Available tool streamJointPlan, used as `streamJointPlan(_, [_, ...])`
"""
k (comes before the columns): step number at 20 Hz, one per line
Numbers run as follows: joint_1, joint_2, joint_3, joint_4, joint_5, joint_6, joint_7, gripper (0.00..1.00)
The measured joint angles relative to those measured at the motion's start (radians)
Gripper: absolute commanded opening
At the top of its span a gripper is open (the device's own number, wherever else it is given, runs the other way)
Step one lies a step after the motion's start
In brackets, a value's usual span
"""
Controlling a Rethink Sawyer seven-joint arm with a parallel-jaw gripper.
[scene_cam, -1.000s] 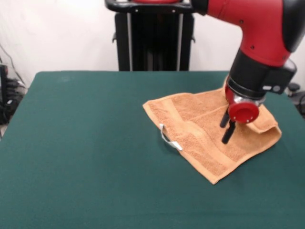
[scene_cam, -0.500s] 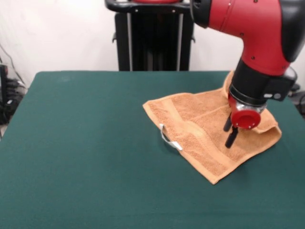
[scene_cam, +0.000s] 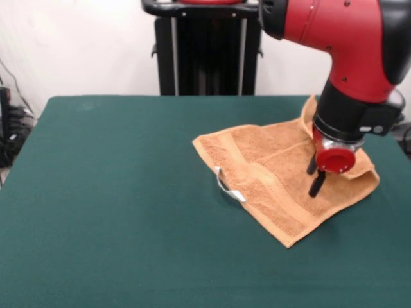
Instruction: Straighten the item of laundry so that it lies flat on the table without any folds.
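Shifted rightward, fingers (scene_cam: 314, 178) hover above the folded towel (scene_cam: 270, 176).

Even, bright overhead illumination; soft shadows only; dark green felt counter (scene_cam: 115, 212) free of glare; focus slightly soft throughout.

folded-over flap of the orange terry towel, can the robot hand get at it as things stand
Probably yes: the hand hangs right beside the orange terry towel's folded flap, and nothing else lies on the green felt table.
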Motion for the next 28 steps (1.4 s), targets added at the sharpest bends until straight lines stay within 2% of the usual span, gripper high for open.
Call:
streamJointPlan(9, [0.036,-0.002,-0.019,-0.066,0.0,0.175,0.0,1.0])
streamJointPlan(13, [0.067,0.004,-0.031,-0.134,-0.002,0.235,0.0,1.0])
streamJointPlan(20, [0.103,0.008,-0.038,-0.182,0.003,0.241,0.0,1.0])
streamJointPlan(28, [0.102,0.011,-0.037,-0.181,0.006,0.237,0.0,1.0])
